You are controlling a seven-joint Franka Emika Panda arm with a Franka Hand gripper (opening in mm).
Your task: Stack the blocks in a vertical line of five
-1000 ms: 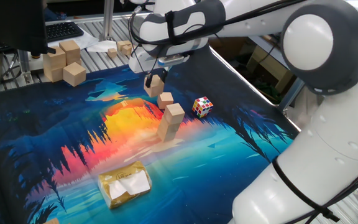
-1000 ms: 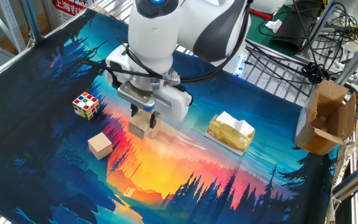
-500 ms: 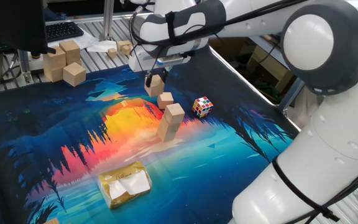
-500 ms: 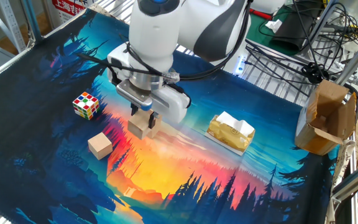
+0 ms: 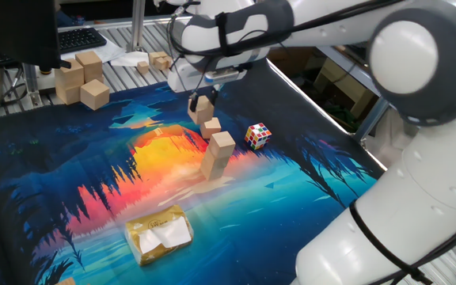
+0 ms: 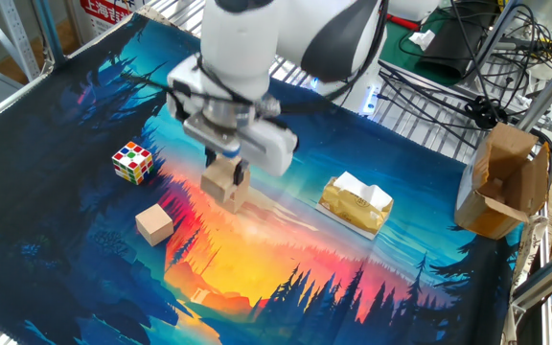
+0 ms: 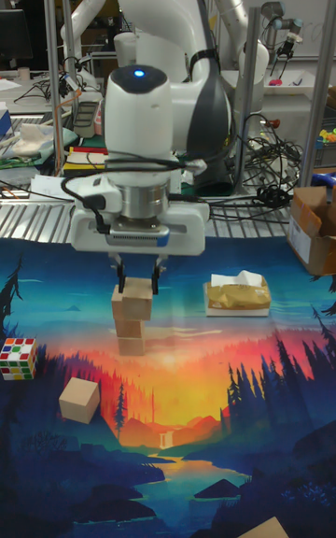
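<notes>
The gripper [image 7: 134, 284] has shifted toward the stack, its fingers clenched on a small light-tan wooden cube [image 7: 135, 290] just above three stacked cubes [image 7: 132, 332]. Nearer on the tabletop [image 7: 233, 426] lies a loose cube [image 7: 79, 400]; a multicoloured puzzle cube [image 7: 18, 358] sits beside.

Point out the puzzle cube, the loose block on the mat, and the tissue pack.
Puzzle cube [image 6: 132, 162], the other fixed view, on its top face.
Loose block [image 6: 154, 224], the other fixed view, on its top face.
Tissue pack [image 6: 356, 204], the other fixed view, on its golden wrapper.
</notes>
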